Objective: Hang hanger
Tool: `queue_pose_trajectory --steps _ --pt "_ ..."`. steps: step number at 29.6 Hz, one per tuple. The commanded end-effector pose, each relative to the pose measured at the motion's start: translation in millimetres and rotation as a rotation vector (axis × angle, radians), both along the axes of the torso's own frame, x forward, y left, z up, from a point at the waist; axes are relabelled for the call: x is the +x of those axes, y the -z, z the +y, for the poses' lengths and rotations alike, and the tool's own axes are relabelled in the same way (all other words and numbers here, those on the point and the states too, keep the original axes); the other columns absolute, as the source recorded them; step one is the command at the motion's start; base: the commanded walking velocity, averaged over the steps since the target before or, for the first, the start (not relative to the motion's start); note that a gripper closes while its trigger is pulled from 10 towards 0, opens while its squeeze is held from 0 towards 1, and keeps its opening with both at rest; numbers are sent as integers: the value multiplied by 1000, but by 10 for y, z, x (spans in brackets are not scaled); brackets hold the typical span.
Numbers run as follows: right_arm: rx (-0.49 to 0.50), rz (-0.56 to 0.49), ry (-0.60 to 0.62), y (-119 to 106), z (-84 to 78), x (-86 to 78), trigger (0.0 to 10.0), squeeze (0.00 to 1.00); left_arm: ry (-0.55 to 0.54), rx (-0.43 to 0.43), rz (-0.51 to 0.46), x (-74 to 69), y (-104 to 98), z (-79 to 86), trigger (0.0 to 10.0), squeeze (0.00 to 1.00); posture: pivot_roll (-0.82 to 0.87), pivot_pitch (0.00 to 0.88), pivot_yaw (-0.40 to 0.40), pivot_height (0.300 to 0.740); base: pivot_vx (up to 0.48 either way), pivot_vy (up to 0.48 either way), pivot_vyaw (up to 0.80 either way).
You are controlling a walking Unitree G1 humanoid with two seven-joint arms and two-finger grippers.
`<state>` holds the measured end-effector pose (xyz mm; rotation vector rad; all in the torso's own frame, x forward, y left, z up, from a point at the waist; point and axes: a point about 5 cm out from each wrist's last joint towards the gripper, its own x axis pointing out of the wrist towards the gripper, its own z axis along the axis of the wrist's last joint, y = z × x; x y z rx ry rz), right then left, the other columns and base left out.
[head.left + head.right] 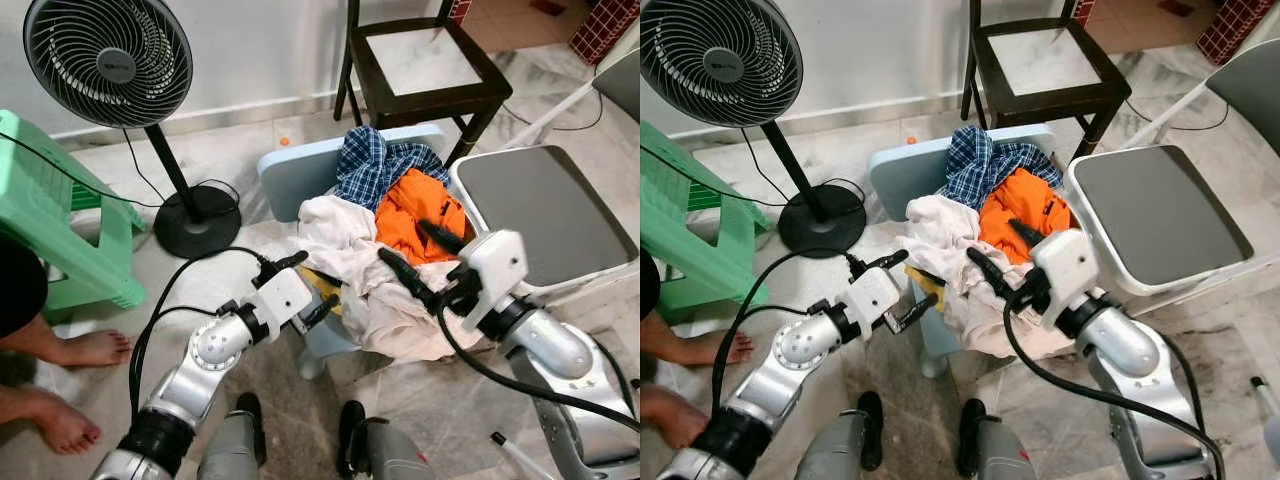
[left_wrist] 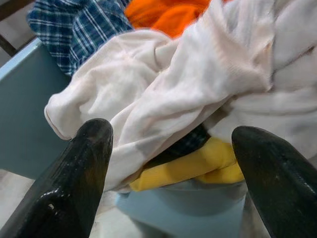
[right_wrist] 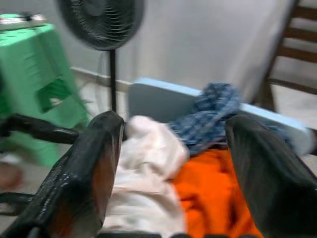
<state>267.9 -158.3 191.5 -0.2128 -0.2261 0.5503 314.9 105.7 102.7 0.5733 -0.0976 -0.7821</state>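
Note:
A heap of clothes lies on a pale blue chair [image 1: 290, 170]: a white garment [image 1: 340, 240], an orange one [image 1: 415, 210] and a blue plaid shirt [image 1: 375, 160]. A yellow item [image 2: 198, 163] pokes out from under the white garment; I cannot tell what it is. My left gripper [image 1: 308, 288] is open at the near left edge of the heap, level with the yellow item. My right gripper [image 1: 402, 240] is open just above the white and orange clothes, holding nothing.
A standing fan [image 1: 110, 60] and a green plastic stool [image 1: 50, 220] are on the left. A dark wooden chair [image 1: 420, 60] stands behind the heap, a grey-seated chair [image 1: 540, 210] to its right. A person's bare feet [image 1: 90, 348] rest at the left.

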Motion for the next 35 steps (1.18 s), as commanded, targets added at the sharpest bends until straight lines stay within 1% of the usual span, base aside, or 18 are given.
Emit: queue_pose_trajectory --steps 1,5,6,11,12,14,15,16,17,18,19,23,25,29,32,33,34,35 --pt "2 -35 50 -61 -45 -25 10000 1000 16 52 26 -31 116 25 10000 0 23 375 -29 740 0 0 0" --pt "0 -48 75 -92 -56 -29 10000 1000 9 83 24 46 112 83 10000 0 9 376 -22 740 0 0 0" --pt "0 -45 79 -94 -52 -46 10000 1000 8 93 21 89 104 98 10000 0 5 377 -20 740 0 0 0" --pt "-25 -9 59 -29 -38 -111 10000 996 12 102 3 173 75 65 10000 0 -10 376 -12 740 0 0 0" --pt "-28 -7 68 -24 -48 -112 10000 922 18 110 -4 185 73 46 10000 0 -15 375 -10 740 0 0 0" --pt "-29 -9 81 -22 -55 -114 10000 918 34 148 -23 186 88 22 10000 0 -19 374 -8 740 0 0 0" --pt "-32 -10 87 -21 -58 -116 10000 910 49 164 -33 185 99 6 9765 0 -24 373 -8 740 0 0 0" --pt "-32 -11 89 -22 -59 -116 10000 910 52 166 -34 186 101 1 9765 0 -24 373 -8 740 0 0 0" --pt "-32 -11 92 -21 -60 -117 10000 910 58 182 -42 188 105 -8 9373 0 -27 373 -7 740 0 0 0" --pt "-36 -12 94 -19 -57 -124 10000 910 78 210 -62 187 108 -28 9765 0 -27 373 -7 740 0 0 0" --pt "-37 -12 95 -19 -56 -127 10000 910 84 216 -66 187 109 -35 10000 0 -29 373 -7 740 0 0 0" --pt "-44 -11 102 -19 -52 -134 10000 910 107 209 -87 207 81 -122 10000 0 -29 372 -8 740 0 0 0" --pt "-45 -15 107 -23 -50 -128 10000 914 119 233 -111 205 88 -148 10000 0 -30 370 -9 740 0 0 0" --pt "-40 -34 127 -48 -40 -103 10000 914 54 285 -229 292 3 -135 10000 0 -30 365 -13 740 0 0 0" --pt "-41 -46 140 -59 -28 -85 10000 914 -1 276 -265 370 -88 -103 10000 0 -30 360 -15 740 0 0 0" --pt "-41 -49 143 -60 -22 -78 10000 910 -9 277 -269 386 -105 -99 3451 0 -30 360 -15 740 0 0 0" --pt "-42 -51 146 -62 -21 -73 10000 914 -12 273 -262 395 -110 -99 0 0 -30 357 -16 740 0 0 0" --pt "-42 -52 147 -63 -19 -68 10000 914 -15 270 -256 401 -113 -98 0 0 -30 356 -16 740 0 0 0"
